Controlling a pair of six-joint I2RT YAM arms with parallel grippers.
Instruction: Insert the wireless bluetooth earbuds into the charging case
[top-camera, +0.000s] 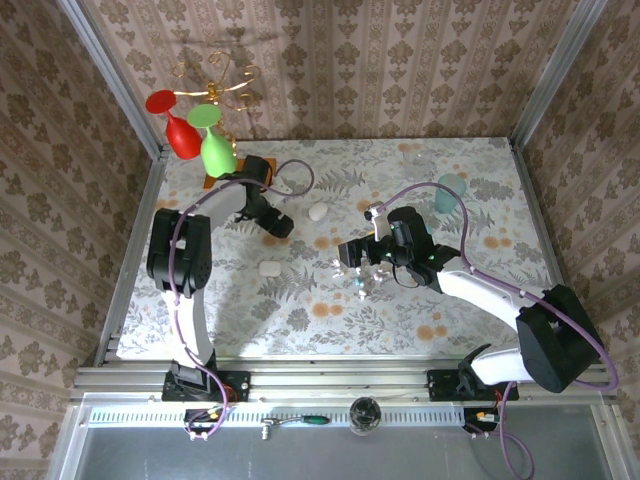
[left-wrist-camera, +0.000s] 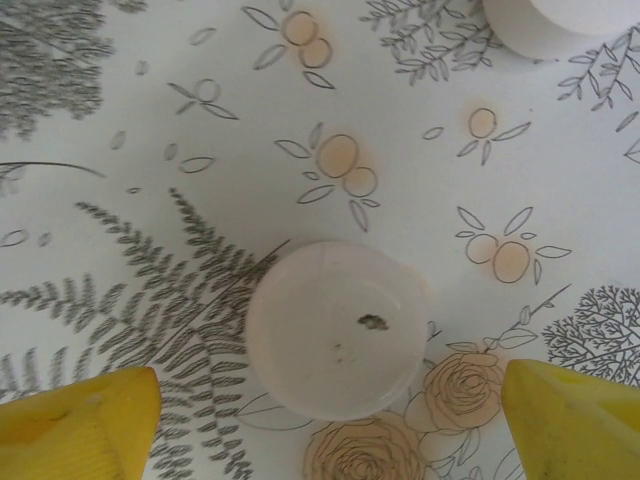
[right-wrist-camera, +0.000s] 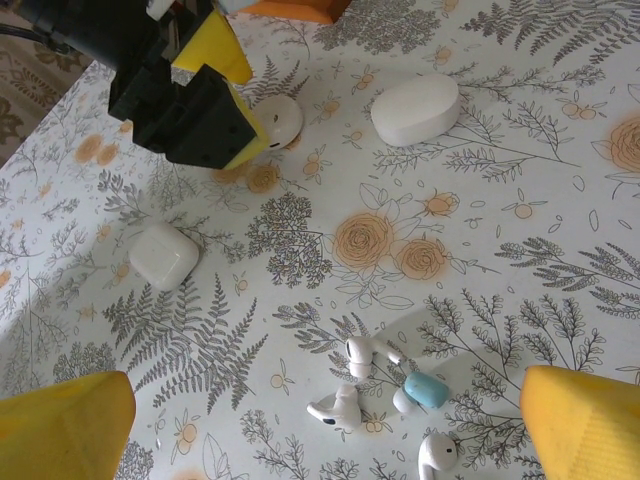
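- Left gripper (left-wrist-camera: 328, 410) open, its fingers on either side of a round white case (left-wrist-camera: 335, 330)
- Right gripper (right-wrist-camera: 325, 430) open above earbuds (right-wrist-camera: 365, 355) lying just beside a small light-blue piece

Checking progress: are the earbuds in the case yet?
Out. The earbuds lie loose on the table beside a small light-blue piece.

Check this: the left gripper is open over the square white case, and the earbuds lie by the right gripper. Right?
No. The left gripper is open over the round white case, not the square case, as the left wrist view shows. The earbuds do lie by the right gripper.
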